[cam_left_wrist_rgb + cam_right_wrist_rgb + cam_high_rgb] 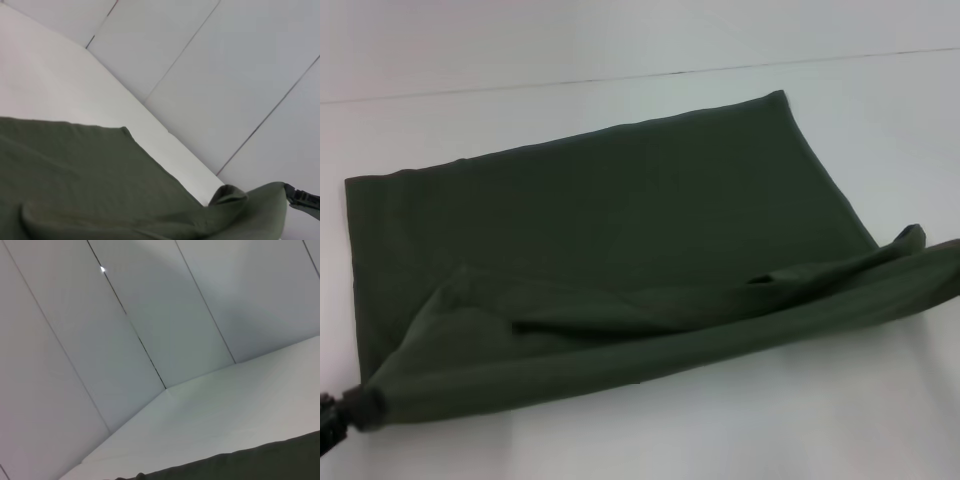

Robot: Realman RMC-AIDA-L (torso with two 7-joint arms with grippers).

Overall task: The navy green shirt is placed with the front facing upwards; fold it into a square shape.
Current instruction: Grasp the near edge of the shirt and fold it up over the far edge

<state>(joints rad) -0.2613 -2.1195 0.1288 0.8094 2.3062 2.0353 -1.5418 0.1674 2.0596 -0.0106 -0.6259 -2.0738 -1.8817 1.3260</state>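
Observation:
The navy green shirt [620, 210] lies spread on the white table [740, 430], plain olive side showing. Its near edge is lifted and rolled over the rest as a long band running from the near left corner to the right edge. My left gripper [332, 420] sits at the near left, shut on the bunched corner of that band. In the left wrist view my right gripper [300, 198] shows as a dark piece shut on the band's other corner, and the shirt [90, 180] fills the lower part of that view. A strip of the shirt [260, 465] shows in the right wrist view.
The table's far edge [620, 78] runs behind the shirt. Pale panelled walls [125, 340] with dark seams stand beyond the table [45, 75].

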